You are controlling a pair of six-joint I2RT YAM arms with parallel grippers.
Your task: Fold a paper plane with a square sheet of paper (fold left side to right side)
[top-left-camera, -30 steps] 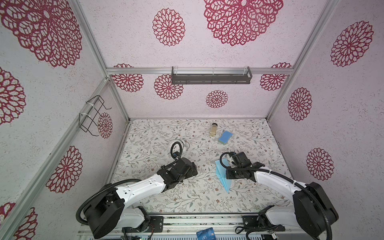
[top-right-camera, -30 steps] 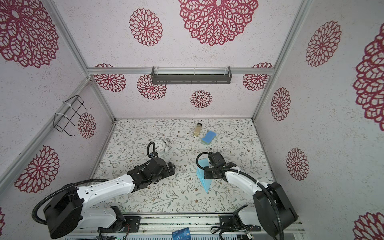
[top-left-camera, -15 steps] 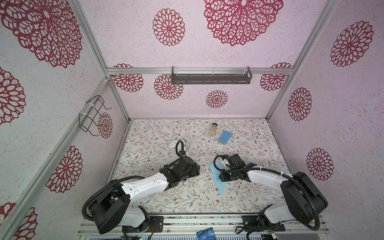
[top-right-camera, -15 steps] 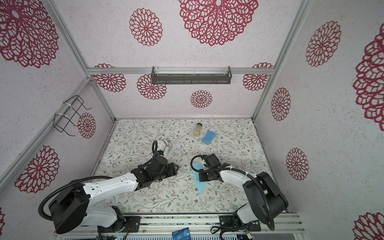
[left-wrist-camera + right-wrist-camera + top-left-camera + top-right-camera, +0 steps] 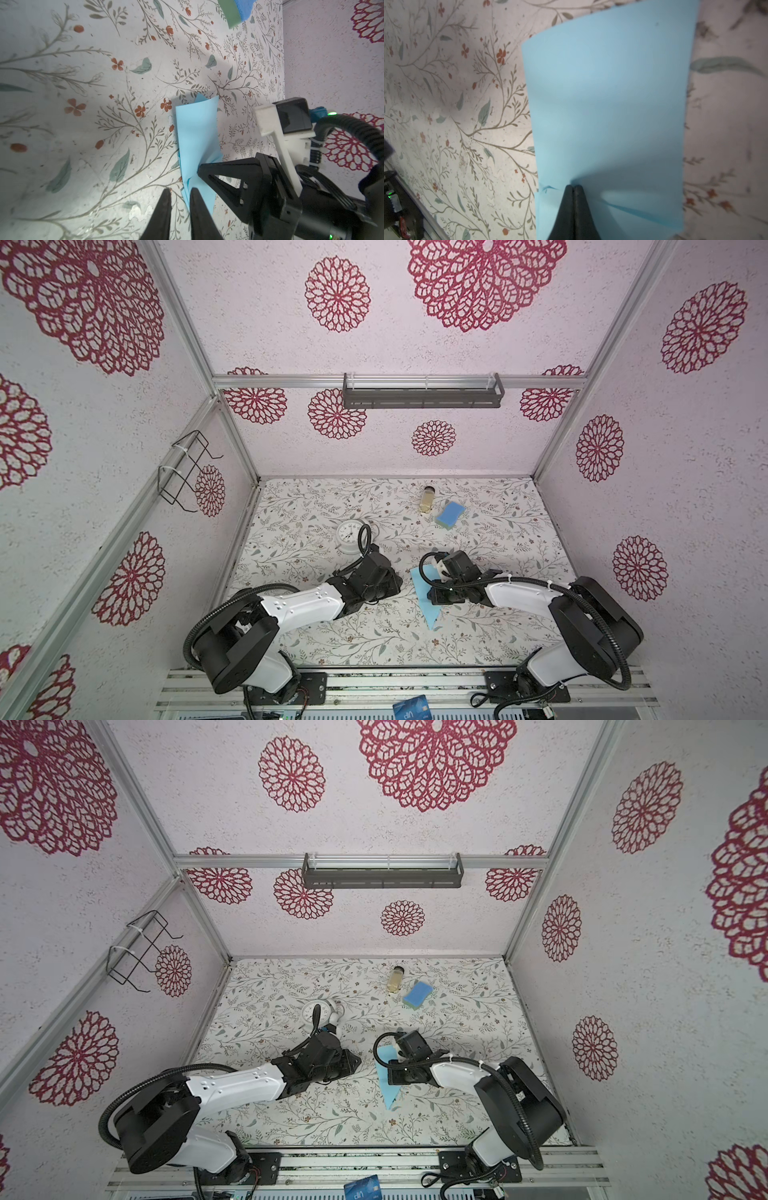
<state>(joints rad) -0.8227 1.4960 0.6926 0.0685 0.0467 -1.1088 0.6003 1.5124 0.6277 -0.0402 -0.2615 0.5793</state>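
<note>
Light blue plane [image 5: 430, 614]: folded paper, pointed nose toward the arm bases; lies on the floral worktop [image 5: 316, 506] between the two arms in both top views; upper layer lifted and curled, not flat.

Risks, judged: left fingers may close on air or catch a single layer, since the paper's edge sits at the margin of their gap; a pull against the right pinch could tear the paper or skew the crease; the curled layer, unpressed, may spring open; thin paper may slide if the right pinch lets go.

Right end effector [image 5: 573, 187]: jaws pressed together, pinching the plane; the wing fans away beyond the tips.

Left end effector [image 5: 179, 190]: fingers nearly together, a narrow gap showing; plane's long edge just beside one finger; whether it lies inside the gap cannot be told.
</note>
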